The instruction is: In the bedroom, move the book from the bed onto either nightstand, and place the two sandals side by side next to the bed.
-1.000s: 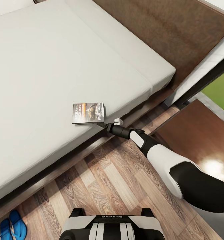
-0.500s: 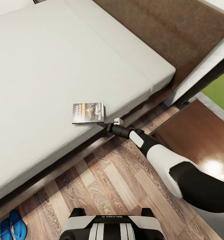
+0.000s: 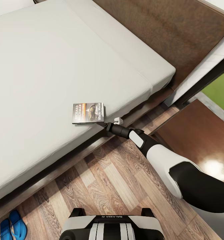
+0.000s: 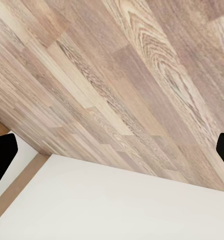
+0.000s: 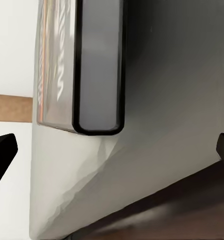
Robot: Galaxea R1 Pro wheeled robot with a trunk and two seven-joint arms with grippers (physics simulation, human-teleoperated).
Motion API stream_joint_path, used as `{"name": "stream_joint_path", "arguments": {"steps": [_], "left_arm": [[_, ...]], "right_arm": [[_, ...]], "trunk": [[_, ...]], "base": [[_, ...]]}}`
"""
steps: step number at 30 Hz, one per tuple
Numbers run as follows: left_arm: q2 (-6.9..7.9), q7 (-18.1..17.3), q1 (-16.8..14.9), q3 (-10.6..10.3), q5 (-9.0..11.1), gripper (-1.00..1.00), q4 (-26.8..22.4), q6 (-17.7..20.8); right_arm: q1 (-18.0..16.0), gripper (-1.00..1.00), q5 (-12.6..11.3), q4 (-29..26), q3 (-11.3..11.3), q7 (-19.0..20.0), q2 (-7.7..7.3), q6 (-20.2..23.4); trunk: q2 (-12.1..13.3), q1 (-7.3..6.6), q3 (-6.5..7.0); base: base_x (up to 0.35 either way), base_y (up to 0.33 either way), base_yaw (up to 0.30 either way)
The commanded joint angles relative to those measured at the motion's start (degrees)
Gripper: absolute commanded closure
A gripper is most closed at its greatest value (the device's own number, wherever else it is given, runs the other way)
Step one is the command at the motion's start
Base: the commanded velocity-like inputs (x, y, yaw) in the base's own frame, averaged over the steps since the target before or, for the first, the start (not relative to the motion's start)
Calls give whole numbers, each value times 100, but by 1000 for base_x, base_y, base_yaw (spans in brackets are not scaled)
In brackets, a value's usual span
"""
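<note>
Right gripper (image 3: 107,124) at mattress edge, fingers spread, tips wide apart (wrist view), not yet pinching; book (image 3: 88,113) lies flat near bed (image 3: 42,66) edge; risk: fingers nudge thin book inward, or catch mattress; sandals (image 3: 12,226) close together, on floor.

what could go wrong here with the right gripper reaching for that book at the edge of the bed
1. The book lies flat near the edge of the mattress; the right gripper, coming in from the side with its fingertips spread wide in the wrist view, may push it further onto the bed rather than grip it.
2. A thin book held by one corner could slip and fall to the wood floor.
3. The fingers may snag the mattress edge or the bed frame.
</note>
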Motion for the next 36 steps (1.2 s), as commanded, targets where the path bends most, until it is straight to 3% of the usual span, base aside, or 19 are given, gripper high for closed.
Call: {"name": "stream_joint_path", "arguments": {"steps": [1,27,36], "left_arm": [[0,18,0,-49,57,-100,-4,-4],[-3,18,0,-50,57,-100,-6,-4],[-3,18,0,-48,57,-100,-5,-4]], "right_arm": [[-3,-100,-58,5,20,2,-2,7],[-3,-100,-69,12,19,-6,9,-131],[-3,-100,-86,-20,19,-332,16,-147]], "trunk": [[-1,0,-2],[-1,0,-2],[-1,0,-2]], "base": [[0,0,0],[0,0,0],[0,0,0]]}}
